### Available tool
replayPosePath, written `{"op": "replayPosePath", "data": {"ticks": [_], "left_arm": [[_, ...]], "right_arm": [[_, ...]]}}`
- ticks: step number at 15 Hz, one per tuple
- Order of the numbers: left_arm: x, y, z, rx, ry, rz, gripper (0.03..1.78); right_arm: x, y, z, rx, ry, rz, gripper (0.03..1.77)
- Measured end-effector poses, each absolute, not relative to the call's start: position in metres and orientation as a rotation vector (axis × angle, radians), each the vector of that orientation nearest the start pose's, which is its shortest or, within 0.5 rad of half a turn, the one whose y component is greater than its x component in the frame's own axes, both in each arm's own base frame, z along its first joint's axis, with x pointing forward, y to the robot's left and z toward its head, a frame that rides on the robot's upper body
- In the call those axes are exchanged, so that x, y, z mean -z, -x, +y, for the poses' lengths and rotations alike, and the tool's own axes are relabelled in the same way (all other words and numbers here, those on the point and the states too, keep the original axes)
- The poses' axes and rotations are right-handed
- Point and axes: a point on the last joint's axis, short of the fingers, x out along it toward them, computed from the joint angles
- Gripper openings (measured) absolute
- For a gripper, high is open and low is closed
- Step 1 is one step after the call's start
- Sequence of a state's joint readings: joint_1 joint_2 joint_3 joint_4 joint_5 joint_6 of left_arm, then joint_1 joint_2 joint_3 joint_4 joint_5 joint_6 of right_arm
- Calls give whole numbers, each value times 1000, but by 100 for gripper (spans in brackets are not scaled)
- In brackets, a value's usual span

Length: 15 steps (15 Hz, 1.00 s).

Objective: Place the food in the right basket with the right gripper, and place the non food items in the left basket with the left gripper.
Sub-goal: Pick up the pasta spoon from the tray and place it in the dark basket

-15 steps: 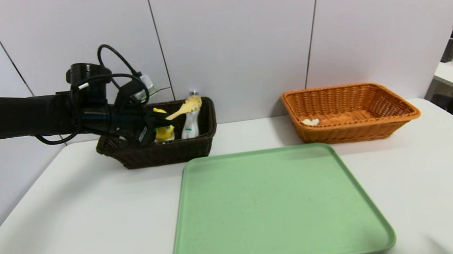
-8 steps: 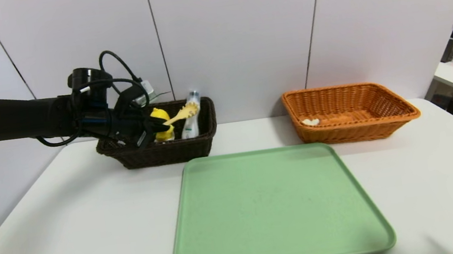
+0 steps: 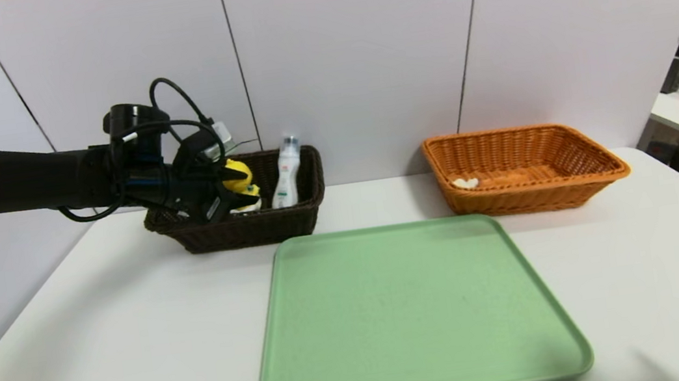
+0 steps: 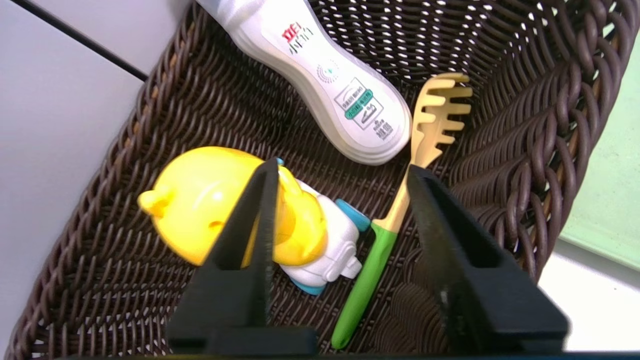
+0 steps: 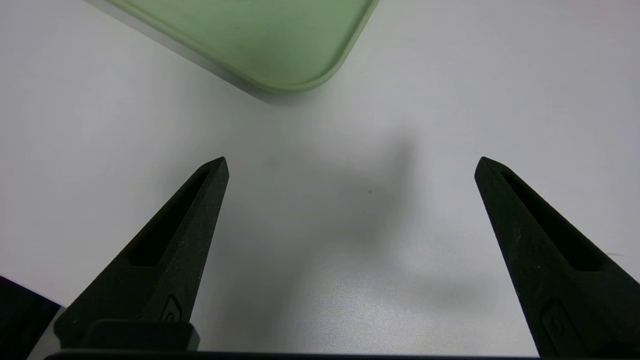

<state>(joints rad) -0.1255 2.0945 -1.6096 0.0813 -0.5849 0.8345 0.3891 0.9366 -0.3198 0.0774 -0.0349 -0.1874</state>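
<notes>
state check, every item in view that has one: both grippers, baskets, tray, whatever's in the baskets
Left gripper: open over the dark brown wicker basket, holding nothing.
Right gripper: open, parked above the white table.
Yellow pasta fork with green handle: lying loose in that basket.
Yellow and white toy figure: standing upright.
White plastic bottle: leaning on the wall.
Orange wicker basket: holds one small white piece.
Green tray: bare.
</notes>
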Motion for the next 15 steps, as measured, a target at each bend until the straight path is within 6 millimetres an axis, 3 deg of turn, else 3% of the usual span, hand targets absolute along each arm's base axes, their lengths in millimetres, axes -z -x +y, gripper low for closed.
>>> {"op": "replayPosePath", "data": {"ticks": [4, 7, 15], "left_arm": [[-196, -416, -65, 874, -649, 231, 124], [-212, -406, -64, 865, -655, 197, 139], [-275, -343, -57, 814, -640, 104, 159]], "right_arm": [[-137, -82, 33, -403, 325, 649, 170], [-137, -83, 33, -404, 325, 653, 170], [-138, -90, 36, -399, 317, 639, 170]]}}
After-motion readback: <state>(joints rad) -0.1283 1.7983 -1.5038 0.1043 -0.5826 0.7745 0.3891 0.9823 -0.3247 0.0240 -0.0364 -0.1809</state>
